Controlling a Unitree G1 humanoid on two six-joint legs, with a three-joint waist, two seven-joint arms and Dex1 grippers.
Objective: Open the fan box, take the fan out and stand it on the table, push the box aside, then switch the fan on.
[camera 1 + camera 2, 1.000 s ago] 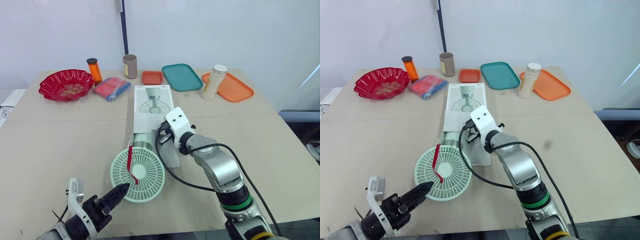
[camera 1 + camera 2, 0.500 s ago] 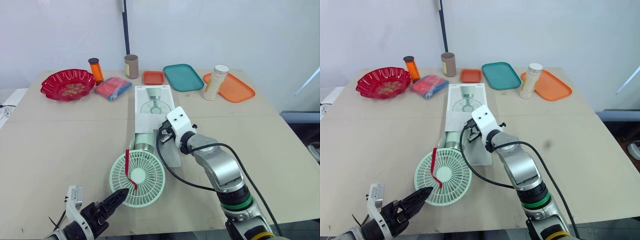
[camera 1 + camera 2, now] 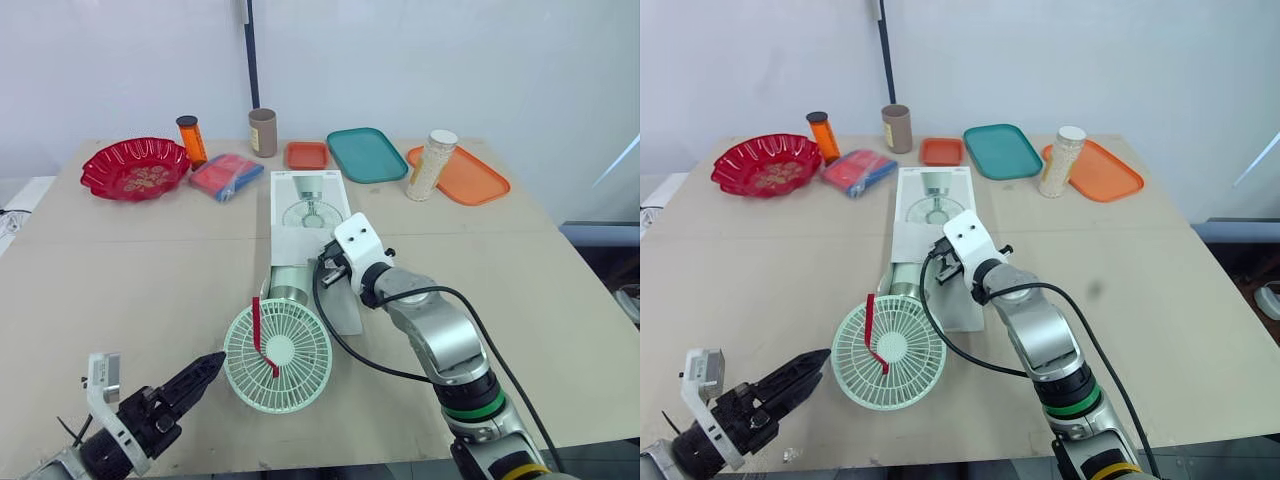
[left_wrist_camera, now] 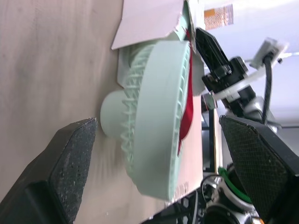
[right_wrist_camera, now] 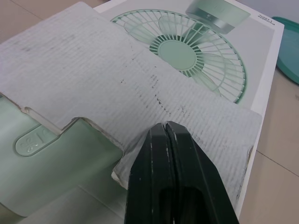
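Pale green plastic is showing where the fan (image 3: pixel 277 354) is lying face up near the middle of the bench's (image 3: pixel 120 270) front edge. Its round head is out of the box (image 3: pixel 308 205) and its stem is reaching back into the open end, with the box running toward the far edge. In the head views the left pincer (image 3: pixel 207 364) is hovering by the front edge, just beside the head and not touching it, while the right pincer (image 3: pixel 330 270) is bearing down on the box's open flap (image 3: pixel 345 308). The step in hand, as I judge it, is drawing the fan clear. For that the left one is needing a firm bite on the grille's rim, not on the red strap (image 3: pixel 258 328), and a straight pull toward the front edge while the right one is pinning the cardboard. In the left wrist view its fingers (image 4: pixel 70 163) are standing wide apart and empty, framing the fan's rim ahead, and the head's far side is being cut off from sight. In the right wrist view the two fingers are pressed together with their tips sitting on the grey flap. Whether they are nipping its edge or merely pressing I cannot tell, and the fan's base (image 5: pixel 56 163) is lying half hidden beneath, its oval switch showing beside the flap.
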